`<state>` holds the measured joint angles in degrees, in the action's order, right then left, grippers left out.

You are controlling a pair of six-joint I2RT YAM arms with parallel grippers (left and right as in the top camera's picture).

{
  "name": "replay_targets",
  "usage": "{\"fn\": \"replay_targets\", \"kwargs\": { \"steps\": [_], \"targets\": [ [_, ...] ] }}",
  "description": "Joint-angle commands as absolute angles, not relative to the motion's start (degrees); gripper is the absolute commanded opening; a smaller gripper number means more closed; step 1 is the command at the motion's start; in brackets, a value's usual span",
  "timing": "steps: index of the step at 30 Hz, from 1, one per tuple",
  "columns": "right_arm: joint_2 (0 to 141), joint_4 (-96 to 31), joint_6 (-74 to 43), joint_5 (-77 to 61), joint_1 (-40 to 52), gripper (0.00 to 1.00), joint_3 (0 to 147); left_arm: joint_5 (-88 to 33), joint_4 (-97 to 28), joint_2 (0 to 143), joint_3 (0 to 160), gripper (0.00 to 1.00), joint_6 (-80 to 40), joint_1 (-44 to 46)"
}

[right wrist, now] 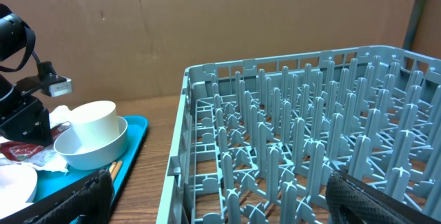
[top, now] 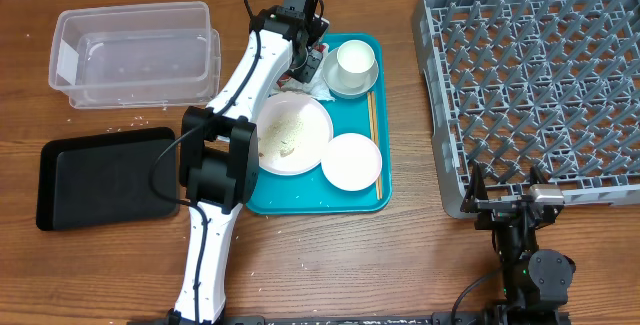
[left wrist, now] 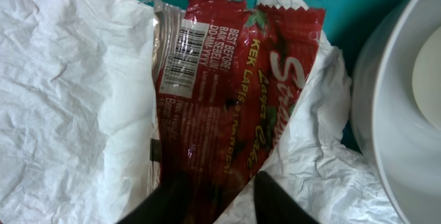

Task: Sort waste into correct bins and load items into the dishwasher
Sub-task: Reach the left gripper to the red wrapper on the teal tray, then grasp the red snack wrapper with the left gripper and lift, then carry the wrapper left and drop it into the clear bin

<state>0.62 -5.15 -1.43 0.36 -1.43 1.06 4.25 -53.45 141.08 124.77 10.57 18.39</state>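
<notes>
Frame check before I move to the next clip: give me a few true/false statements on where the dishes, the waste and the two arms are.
1. The cup sits inside a bowl. True.
2. The dish rack holds a plate. False: it holds nothing; the plate is on the teal tray.
3. The left gripper is at the red packet. True.
4. The chopsticks lie in the black tray. False: they lie on the teal tray.

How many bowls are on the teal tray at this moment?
2. One bowl sits at the front right corner of the teal tray, beside the plate. The other bowl is at the back right, with a cup standing inside it. None seems hidden.
</notes>
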Motion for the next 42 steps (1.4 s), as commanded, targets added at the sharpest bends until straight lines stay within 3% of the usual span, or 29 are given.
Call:
{"fn": "replay_targets", "kwargs": {
  "steps": [1,3,13,23,31,42],
  "targets": [
    [0.16,-4.82,-1.04,0.3,-1.63,1.0,0.47,3.38,-53.28,142.08,125.34,0.2,10.72,18.65],
    [0.16,-4.82,-1.04,0.3,-1.63,1.0,0.47,3.38,-53.04,142.08,125.34,0.04,10.7,18.65],
    [0.16,-4.82,-1.06,0.3,-1.63,1.0,0.47,3.55,-54.13,140.05,128.33,0.04,4.97,18.65],
    [0.16,-4.82,-1.04,0.3,-1.63,1.0,0.47,3.55,-57.14,128.66,133.71,0.04,-7.09,16.78],
    [0.16,-4.82,-1.04,0.3,-1.63,1.0,0.47,3.57,-57.08,123.94,133.71,0.04,-18.39,8.14],
    [0.16,-4.82,-1.06,0.3,-1.63,1.0,0.47,0.54,-57.19,131.7,133.62,0.04,-47.64,-7.18]
  ]
}}
